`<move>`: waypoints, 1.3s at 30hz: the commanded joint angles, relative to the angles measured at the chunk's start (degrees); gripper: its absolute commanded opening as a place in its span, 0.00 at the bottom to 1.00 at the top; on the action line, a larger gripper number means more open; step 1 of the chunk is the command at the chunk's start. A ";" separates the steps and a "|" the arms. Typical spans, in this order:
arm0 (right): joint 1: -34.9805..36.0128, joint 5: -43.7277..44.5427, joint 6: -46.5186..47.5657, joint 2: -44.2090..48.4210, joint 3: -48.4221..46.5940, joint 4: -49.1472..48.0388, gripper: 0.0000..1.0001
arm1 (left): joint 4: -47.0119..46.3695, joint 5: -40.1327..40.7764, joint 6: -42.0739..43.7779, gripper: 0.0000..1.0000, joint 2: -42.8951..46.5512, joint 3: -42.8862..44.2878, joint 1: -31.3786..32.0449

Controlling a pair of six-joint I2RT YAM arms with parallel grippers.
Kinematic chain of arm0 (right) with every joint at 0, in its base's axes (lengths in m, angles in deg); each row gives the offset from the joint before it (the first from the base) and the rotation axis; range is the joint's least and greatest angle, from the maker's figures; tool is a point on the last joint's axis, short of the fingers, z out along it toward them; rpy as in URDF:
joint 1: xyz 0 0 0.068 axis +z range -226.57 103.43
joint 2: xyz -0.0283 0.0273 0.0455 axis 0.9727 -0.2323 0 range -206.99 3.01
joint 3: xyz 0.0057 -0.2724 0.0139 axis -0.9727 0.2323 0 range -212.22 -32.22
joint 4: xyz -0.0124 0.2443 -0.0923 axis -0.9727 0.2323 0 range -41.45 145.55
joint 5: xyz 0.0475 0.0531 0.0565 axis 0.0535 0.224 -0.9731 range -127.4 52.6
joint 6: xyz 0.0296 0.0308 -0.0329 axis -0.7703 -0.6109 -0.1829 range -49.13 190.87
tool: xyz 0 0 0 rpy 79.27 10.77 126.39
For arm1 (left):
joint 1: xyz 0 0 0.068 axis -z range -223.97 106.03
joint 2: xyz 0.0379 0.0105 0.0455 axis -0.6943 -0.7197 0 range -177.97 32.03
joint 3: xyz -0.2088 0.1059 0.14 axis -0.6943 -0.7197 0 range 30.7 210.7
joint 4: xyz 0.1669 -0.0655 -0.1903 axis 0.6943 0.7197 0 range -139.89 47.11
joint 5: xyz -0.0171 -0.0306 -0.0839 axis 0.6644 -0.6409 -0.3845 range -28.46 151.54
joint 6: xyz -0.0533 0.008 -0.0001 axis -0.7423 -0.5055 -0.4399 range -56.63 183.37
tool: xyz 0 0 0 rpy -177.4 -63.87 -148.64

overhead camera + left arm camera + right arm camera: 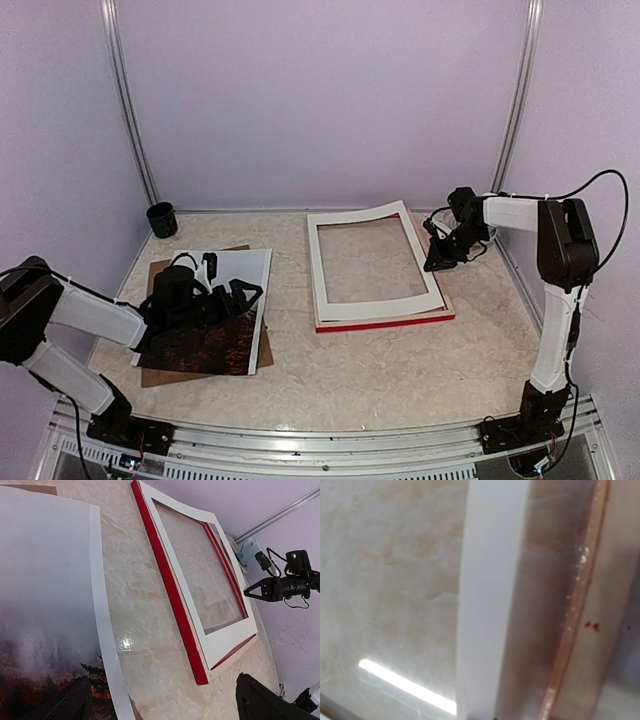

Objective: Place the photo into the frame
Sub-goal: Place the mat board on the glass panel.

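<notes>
The photo (pixel 212 338) lies face up on the brown backing board (pixel 152 376) at the left; in the left wrist view (pixel 45 605) grey sky sits above dark red ground, with a white border. My left gripper (pixel 228 288) hovers open over its right edge (pixel 160 687), one finger above the print, the other above the table. The red frame (pixel 385 322) lies right of centre, also in the left wrist view (pixel 170 585). A white mat (pixel 375 306) rests on it, its far right corner bowed up. My right gripper (pixel 432 264) is closed at the mat's right edge (pixel 490 580).
A black cup (pixel 161 219) stands at the back left corner. Pale walls with metal rails enclose the table on three sides. The right gripper (pixel 246 592) shows in the left wrist view beyond the frame. Bare table (pixel 300 370) lies between photo and frame.
</notes>
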 commanded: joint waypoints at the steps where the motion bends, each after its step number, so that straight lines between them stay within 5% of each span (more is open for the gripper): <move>1: -0.59 1.74 1.21 3.04 0.81 1.26 0.10 | -1.76 -0.66 0.35 0.99 0.11 -0.53 -0.45; 39: -0.56 2.34 1.64 4.88 4.22 0.21 0.12 | -2.70 -1.55 -0.21 0.99 -0.95 -0.45 -0.45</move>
